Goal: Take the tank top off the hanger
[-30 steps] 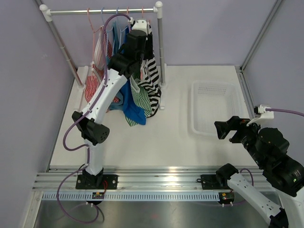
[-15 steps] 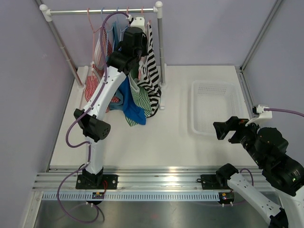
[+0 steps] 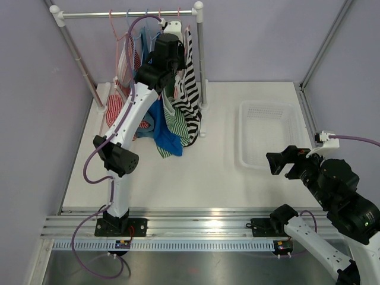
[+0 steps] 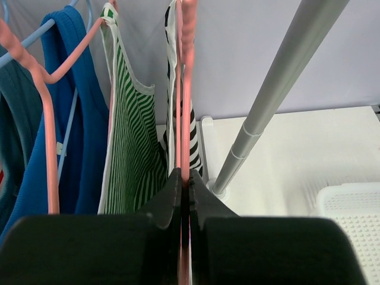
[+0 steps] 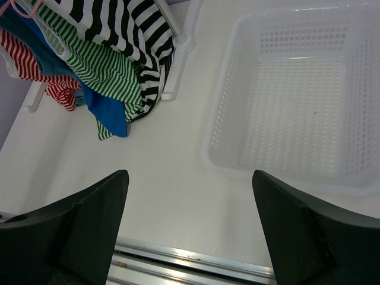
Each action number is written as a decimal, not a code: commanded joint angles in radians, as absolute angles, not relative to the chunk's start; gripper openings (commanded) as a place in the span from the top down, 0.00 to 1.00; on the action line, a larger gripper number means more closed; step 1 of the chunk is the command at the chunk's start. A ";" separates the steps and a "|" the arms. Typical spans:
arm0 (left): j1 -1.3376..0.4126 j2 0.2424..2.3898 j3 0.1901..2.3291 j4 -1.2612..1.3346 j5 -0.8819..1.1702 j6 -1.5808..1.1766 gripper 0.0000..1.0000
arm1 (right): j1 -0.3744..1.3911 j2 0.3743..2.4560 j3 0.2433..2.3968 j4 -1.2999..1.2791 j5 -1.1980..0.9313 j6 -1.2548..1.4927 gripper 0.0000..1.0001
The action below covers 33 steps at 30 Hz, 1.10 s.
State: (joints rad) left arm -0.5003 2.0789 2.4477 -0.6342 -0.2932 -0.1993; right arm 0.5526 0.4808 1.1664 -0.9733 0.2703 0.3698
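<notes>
Beside the metal post (image 4: 268,101), our left pincer (image 4: 184,178) clamps the thin pink hanger (image 4: 187,71) of the striped tank top (image 3: 190,98); our right pincer (image 5: 189,178) gapes.

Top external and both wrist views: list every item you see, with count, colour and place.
Table: one, white.
Clothes rack: one, silver rail, white joints, far left of table.
Pink hanger: one, right end of rail.
Other hangers: about four, pink and blue, along rail.
Black-and-white striped tank top: one, on the pink hanger.
Green-and-white striped tank top: one, just left of it.
Blue tank top: one, mid-rail.
Red-and-white striped tank top: one, rail's left end.
Basket: one, white, right side of table.
Left arm: white and black, reaching to rail.
Left claw: black, shut on the pink hanger.
Right arm: white and black, near right corner.
Right claw: black, open over bare table.
</notes>
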 commanded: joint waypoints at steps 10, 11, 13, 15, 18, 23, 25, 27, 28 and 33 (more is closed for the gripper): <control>-0.534 1.882 2.468 -0.552 -0.310 -0.190 1.00 | 0.558 0.512 1.160 -0.916 0.244 0.357 0.07; -0.538 1.869 2.448 -0.552 -0.313 -0.189 1.00 | 0.558 0.518 1.163 -0.914 0.242 0.357 0.07; -0.552 1.847 2.442 -0.587 -0.342 -0.205 1.00 | 0.558 0.520 1.166 -0.907 0.238 0.357 0.07; -0.560 1.807 2.404 -0.632 -0.344 -0.231 1.00 | 0.558 0.520 1.164 -0.897 0.233 0.357 0.07; -0.571 1.714 2.297 -0.658 -0.324 -0.282 1.00 | 0.558 0.526 1.167 -0.891 0.230 0.356 0.07; -0.592 1.588 2.133 -0.730 -0.319 -0.347 1.00 | 0.558 0.552 1.177 -0.882 0.212 0.342 0.07; -0.606 1.508 2.019 -0.729 -0.310 -0.364 1.00 | 0.558 0.563 1.180 -0.861 0.203 0.333 0.07; -0.620 1.451 1.927 -0.700 -0.279 -0.367 1.00 | 0.558 0.586 1.181 -0.803 0.186 0.319 0.08; -0.626 1.381 1.881 -0.683 -0.229 -0.368 1.00 | 0.558 0.598 1.181 -0.776 0.163 0.307 0.08; -0.705 1.163 1.567 -0.549 -0.075 -0.373 1.00 | 0.558 0.745 1.189 -0.551 0.005 0.293 0.09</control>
State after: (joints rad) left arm -0.6544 1.2942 1.6543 -0.6849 -0.2024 -0.3523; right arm 0.5526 0.6537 1.1591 -0.7681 0.1356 0.3256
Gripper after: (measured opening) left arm 0.025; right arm 0.915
